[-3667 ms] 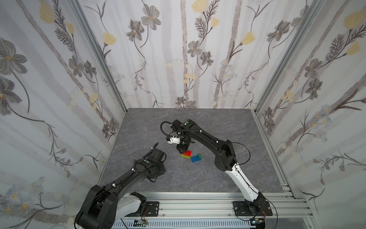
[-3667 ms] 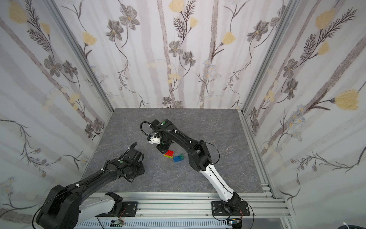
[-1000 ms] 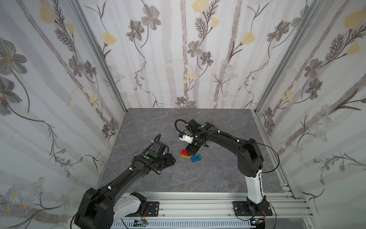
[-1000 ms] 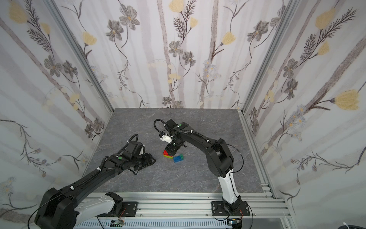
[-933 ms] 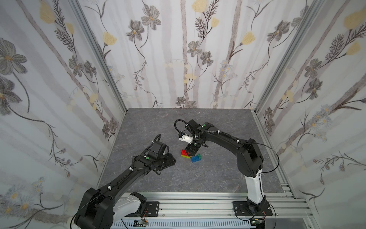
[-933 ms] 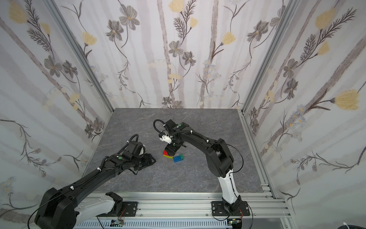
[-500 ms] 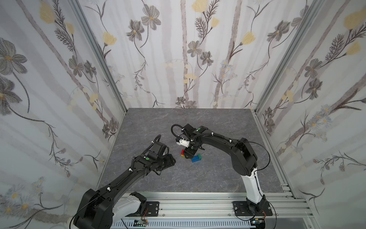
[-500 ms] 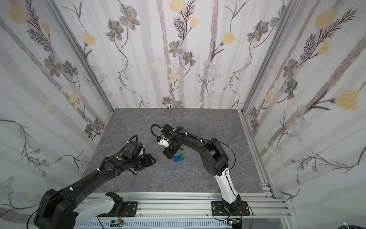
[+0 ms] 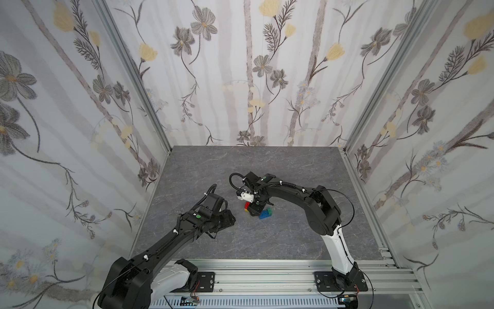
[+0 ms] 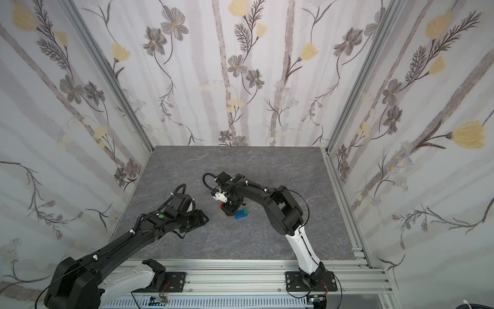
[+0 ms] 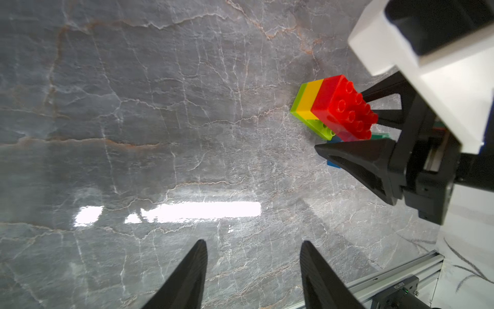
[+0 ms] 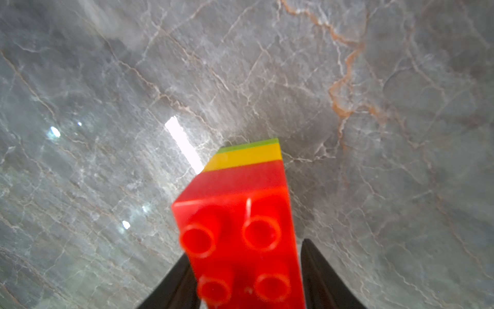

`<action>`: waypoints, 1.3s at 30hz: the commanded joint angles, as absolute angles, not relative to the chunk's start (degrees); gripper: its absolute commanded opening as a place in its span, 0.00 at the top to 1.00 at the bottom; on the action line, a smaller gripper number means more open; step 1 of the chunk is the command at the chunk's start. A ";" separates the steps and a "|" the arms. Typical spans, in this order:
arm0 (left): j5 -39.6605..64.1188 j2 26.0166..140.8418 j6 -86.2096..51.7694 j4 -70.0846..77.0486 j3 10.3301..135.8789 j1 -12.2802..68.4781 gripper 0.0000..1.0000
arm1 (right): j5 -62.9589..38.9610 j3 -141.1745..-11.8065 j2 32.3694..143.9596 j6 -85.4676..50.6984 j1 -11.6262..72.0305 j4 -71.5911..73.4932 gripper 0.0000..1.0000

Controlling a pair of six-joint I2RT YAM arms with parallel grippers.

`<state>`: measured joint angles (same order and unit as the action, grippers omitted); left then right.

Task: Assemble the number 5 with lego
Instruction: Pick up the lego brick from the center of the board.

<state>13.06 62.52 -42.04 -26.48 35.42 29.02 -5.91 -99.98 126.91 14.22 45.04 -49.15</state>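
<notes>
Right gripper (image 12: 246,248) sits over the lego stack (image 11: 339,107), fingers (image 12: 315,267) on both sides of its red brick (image 12: 240,227) and closing, so it's not clamped on the stack yet. Stack rests on the table (image 11: 160,107). Yellow and lime layers sit next to the red; a blue brick (image 9: 264,214) shows at the stack's opposite end. Left gripper (image 11: 252,242) is near the stack, not touching, jaws apart, holding nothing.

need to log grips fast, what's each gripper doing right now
left gripper: open, empty
right gripper: part open, closing on the stack
</notes>
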 commanded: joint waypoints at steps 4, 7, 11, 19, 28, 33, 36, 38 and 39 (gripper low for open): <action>11.66 61.53 -42.88 -26.34 34.44 28.96 0.44 | -3.63 -99.33 126.95 13.53 45.57 -49.24 0.48; 11.51 61.22 -43.13 -25.99 34.07 28.99 0.44 | -2.69 -98.81 126.94 13.38 45.64 -49.00 0.52; 11.43 61.02 -43.33 -25.74 33.67 28.98 0.44 | -2.55 -98.01 126.88 13.17 45.62 -48.35 0.56; 11.00 60.30 -43.53 -26.12 33.22 28.94 0.45 | -1.24 -96.42 126.85 12.60 46.39 -47.02 0.65; 10.68 59.86 -43.68 -26.00 32.59 28.92 0.45 | -0.29 -96.24 127.12 11.89 47.65 -46.41 0.83; 10.46 59.36 -43.85 -25.98 32.12 28.92 0.45 | 0.01 -96.49 126.72 11.79 48.08 -46.32 0.87; 10.30 59.07 -43.80 -26.08 31.84 28.97 0.45 | 0.00 -96.67 125.54 11.70 48.08 -46.32 0.87; 10.37 59.06 -43.78 -26.10 31.80 28.94 0.45 | 0.43 -96.77 124.32 11.82 48.10 -46.32 0.87; 10.51 59.07 -43.77 -26.13 31.79 29.00 0.45 | 0.44 -96.77 123.70 11.86 48.00 -46.32 0.87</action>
<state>10.96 59.22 -43.31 -26.39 31.86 28.99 -0.23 -96.71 125.32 12.43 47.99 -45.43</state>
